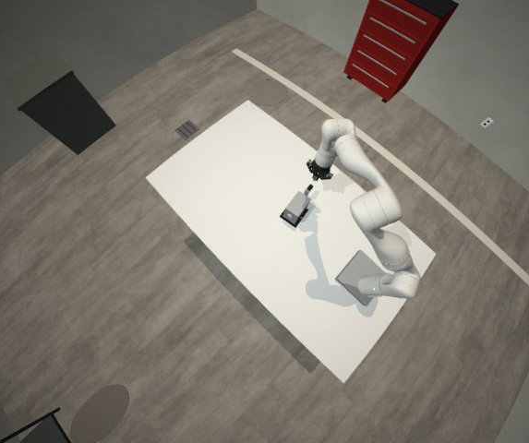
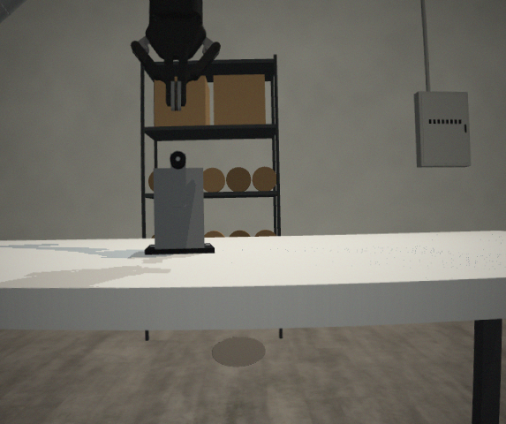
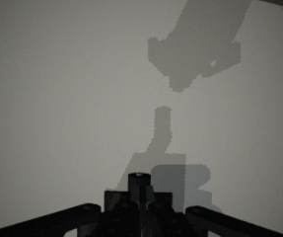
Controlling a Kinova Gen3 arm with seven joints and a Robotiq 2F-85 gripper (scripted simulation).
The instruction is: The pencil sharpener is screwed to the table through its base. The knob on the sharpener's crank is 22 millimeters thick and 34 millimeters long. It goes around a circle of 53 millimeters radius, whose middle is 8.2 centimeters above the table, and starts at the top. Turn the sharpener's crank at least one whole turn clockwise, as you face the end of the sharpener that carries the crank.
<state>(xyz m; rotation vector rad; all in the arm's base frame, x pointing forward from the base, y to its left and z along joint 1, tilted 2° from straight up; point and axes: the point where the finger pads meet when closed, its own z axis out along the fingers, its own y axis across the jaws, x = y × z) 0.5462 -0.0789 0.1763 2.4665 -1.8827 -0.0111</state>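
Note:
The grey pencil sharpener (image 2: 178,208) stands on its black base on the white table (image 2: 289,260). It also shows in the overhead view (image 1: 296,207). The black crank knob (image 2: 177,162) is at the top of its circle, above the sharpener's body. My gripper (image 2: 176,107) points down and hangs well above the knob, apart from it. Its fingers are pressed together with nothing between them. In the overhead view the gripper (image 1: 318,173) is just beyond the knob (image 1: 308,189). In the wrist view the knob (image 3: 138,182) shows at the lower middle, between the gripper's linkages.
The arm's base plate (image 1: 357,276) sits at the table's near right end. A dark shelf rack with boxes (image 2: 209,137) stands behind the table, and a grey wall box (image 2: 442,128) hangs to the right. A red drawer cabinet (image 1: 395,42) stands by the far wall.

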